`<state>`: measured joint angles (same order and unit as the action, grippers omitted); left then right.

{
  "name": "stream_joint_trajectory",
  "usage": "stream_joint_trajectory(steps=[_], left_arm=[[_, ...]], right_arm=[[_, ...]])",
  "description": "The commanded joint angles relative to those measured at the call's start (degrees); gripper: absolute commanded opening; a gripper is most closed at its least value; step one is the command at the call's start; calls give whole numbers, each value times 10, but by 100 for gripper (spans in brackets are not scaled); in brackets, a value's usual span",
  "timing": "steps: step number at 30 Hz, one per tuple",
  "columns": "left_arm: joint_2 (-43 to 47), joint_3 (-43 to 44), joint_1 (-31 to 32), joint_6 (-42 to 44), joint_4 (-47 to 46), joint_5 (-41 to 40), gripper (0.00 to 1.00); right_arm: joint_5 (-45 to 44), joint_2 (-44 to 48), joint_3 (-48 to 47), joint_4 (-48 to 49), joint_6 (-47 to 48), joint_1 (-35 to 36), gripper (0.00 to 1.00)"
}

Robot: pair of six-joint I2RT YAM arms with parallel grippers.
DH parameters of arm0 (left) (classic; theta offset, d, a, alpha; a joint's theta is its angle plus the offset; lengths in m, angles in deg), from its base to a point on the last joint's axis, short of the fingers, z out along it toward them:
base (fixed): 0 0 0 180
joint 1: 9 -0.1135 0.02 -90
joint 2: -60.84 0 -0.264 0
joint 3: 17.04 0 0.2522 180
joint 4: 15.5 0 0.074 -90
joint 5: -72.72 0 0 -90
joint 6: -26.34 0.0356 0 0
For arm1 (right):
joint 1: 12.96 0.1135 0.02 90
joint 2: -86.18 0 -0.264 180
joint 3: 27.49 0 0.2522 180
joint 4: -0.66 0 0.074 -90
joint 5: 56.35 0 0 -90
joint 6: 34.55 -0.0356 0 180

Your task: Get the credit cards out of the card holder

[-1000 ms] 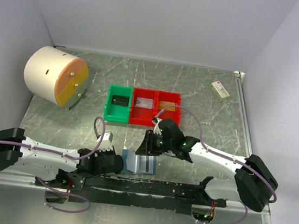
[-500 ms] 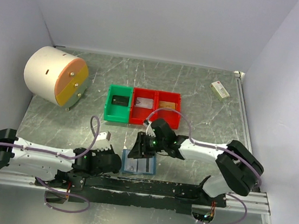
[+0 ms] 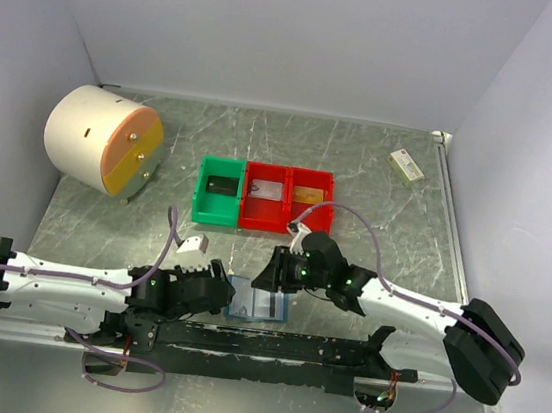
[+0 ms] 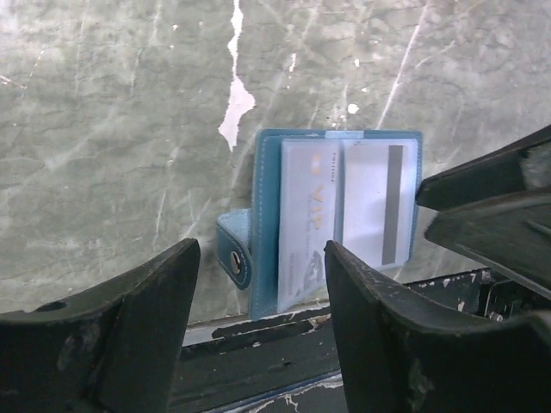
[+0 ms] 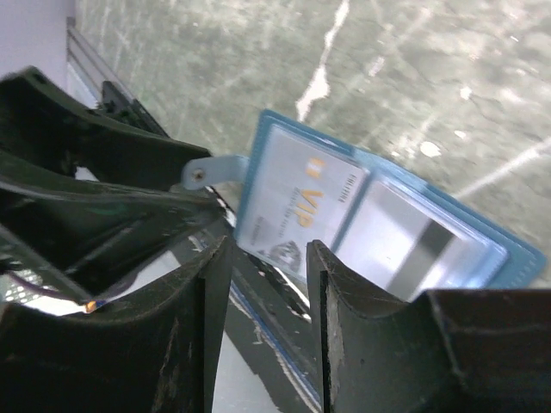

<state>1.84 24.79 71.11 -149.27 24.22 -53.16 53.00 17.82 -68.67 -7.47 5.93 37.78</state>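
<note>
The blue card holder lies open and flat at the table's near edge. It also shows in the left wrist view and the right wrist view. Two credit cards sit in its slots: a pale VIP card and a white card with a dark stripe. My left gripper is open just left of the holder, with nothing between its fingers. My right gripper hovers open over the holder's far edge, holding nothing.
A green bin and a red double bin stand behind the holder. A cream cylinder with orange drawers lies at the back left, and a small cream box at the back right. A black rail runs along the near edge.
My left gripper has opened and let go of the holder, which now lies flat. The right gripper swung left over the holder, then drew back a little to the right.
</note>
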Motion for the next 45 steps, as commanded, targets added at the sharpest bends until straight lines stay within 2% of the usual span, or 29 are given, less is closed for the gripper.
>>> stream_joint_trajectory(steps=[1, 7, 16, 23, 32, 45], left_arm=[[10, 25, 5, 47, 2, 3, 72], [6, 53, 5, 65, 14, 4, 73], [-9, 99, 5, 147, -50, 35, 63], [-60, 95, 5, 141, -60, 53, 46], [-100, 78, 2, 95, -50, 36, 39], [-148, 24, -10, 58, -108, 50, 29]], right_arm=[[-58, 40, 52, 56, -11, 1, 41], [-46, 63, 87, 103, -22, 1, 39], [-4, -1, 80, 129, -56, 1, 32], [-20, 2, 86, 115, -60, 1, 29], [-14, -2, 87, 121, -67, 0, 27], [36, -86, 59, 135, -66, 1, 27]])
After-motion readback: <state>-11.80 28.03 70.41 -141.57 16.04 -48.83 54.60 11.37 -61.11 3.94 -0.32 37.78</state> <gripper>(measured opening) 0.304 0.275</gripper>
